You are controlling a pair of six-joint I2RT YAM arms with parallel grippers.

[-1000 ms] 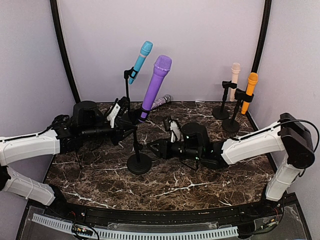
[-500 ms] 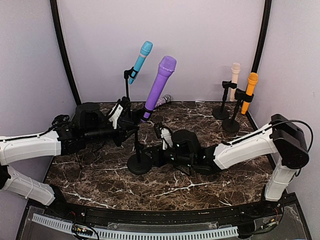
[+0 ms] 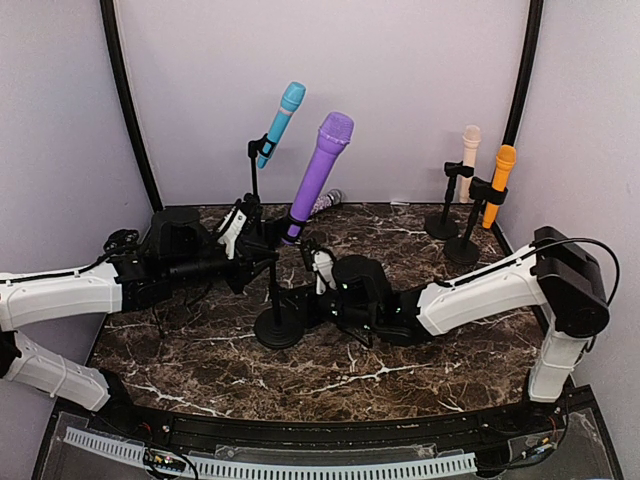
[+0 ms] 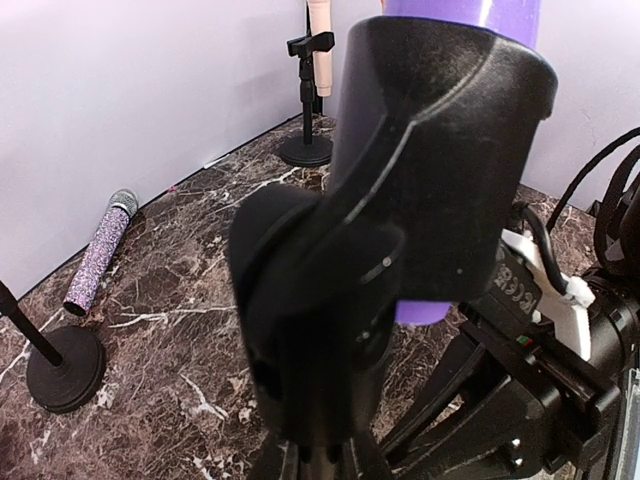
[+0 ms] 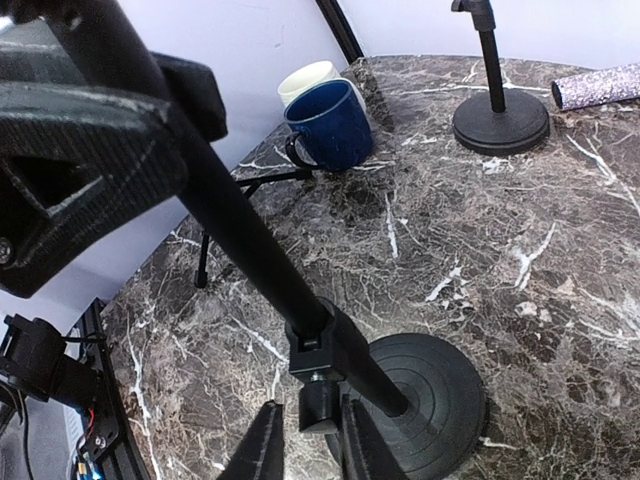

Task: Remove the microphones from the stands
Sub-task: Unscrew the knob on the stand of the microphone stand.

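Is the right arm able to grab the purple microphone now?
Probably not yet: its fingers are down low around the stand pole, and the purple microphone sits high up in the clip.

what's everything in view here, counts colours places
purple microphone: 1, purple, middle stand
blue microphone: 1, blue, stand back left
beige microphone: 1, beige, stand back right
orange microphone: 1, orange, stand beside it
glitter microphone: 1, purple-silver, lying at back
middle stand: 1, black, table centre
mugs: 2, blue, white, by wall
table: 1, dark marble
left gripper: 1, black, shut, at middle stand's clip
right gripper: 1, black, at its lower pole
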